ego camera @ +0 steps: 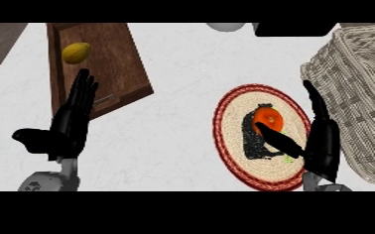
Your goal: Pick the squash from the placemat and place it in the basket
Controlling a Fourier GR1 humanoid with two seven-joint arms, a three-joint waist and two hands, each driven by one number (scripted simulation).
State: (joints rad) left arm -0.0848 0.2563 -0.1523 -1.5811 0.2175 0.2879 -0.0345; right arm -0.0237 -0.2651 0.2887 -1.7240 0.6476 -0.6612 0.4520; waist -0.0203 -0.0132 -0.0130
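"Standing how, the right hand [322, 140]?"

"Fingers straight, thumb spread across the squash [270, 118], which lies on the placemat [236, 110] just left of the palm. Basket [348, 79]: just right. Left hand [72, 121], open, is well apart."

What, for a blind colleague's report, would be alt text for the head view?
The robot's right hand stands open beside an orange squash on a round woven placemat, its thumb lying across the squash. A wicker basket sits right of it; the left hand rests open at lower left, near a wooden board holding a lemon.
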